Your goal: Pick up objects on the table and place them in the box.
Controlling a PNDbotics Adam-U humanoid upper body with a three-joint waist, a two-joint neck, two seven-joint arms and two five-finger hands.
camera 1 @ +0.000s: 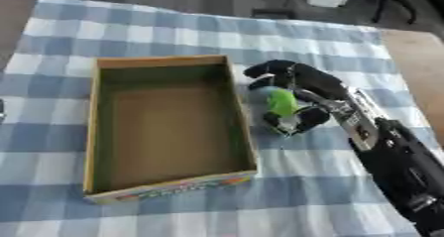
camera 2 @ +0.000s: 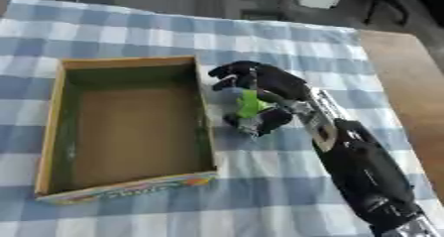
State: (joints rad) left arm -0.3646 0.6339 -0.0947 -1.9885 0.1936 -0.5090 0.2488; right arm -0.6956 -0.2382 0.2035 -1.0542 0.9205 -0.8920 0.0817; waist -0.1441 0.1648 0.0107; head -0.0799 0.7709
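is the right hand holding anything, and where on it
No: the right hand has fingers and thumb open round a small green object, not gripping it, just right of the open box. What the object is cannot be told.

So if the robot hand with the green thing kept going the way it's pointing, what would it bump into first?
Probably the right wall of the box. The right robot hand, open around the green thing, points left toward it, though its height above the table is unclear.

The right arm (camera 1: 403, 169) is a thick, glossy black casing entering from about five o'clock, narrowing to a silver wrist section (camera 1: 357, 118) with dark markings, and ending in a black robot hand (camera 1: 299, 80) with rounded, bulky fingers.
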